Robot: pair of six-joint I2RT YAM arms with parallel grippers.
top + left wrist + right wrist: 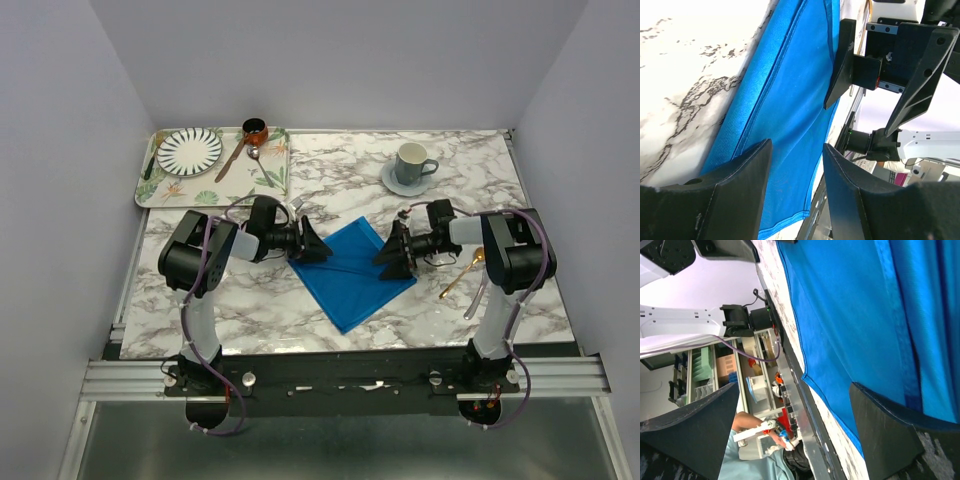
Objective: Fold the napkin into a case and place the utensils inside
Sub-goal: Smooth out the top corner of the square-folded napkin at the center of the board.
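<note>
Where the left gripper (320, 248) sits at the left corner of the napkin (352, 280), its jaws stand partly open, holding nothing; the napkin lies flat on the marble table (250, 300); at its right corner the right gripper (386, 258) has jaws spread wide, also empty, and a gold spoon (461, 275) lies beyond it

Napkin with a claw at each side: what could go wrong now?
The left claw and right claw face each other over the napkin, so they might bump. A claw could pinch only one layer and bunch the cloth. The gold spoon lies beside the right arm and could get knocked.
</note>
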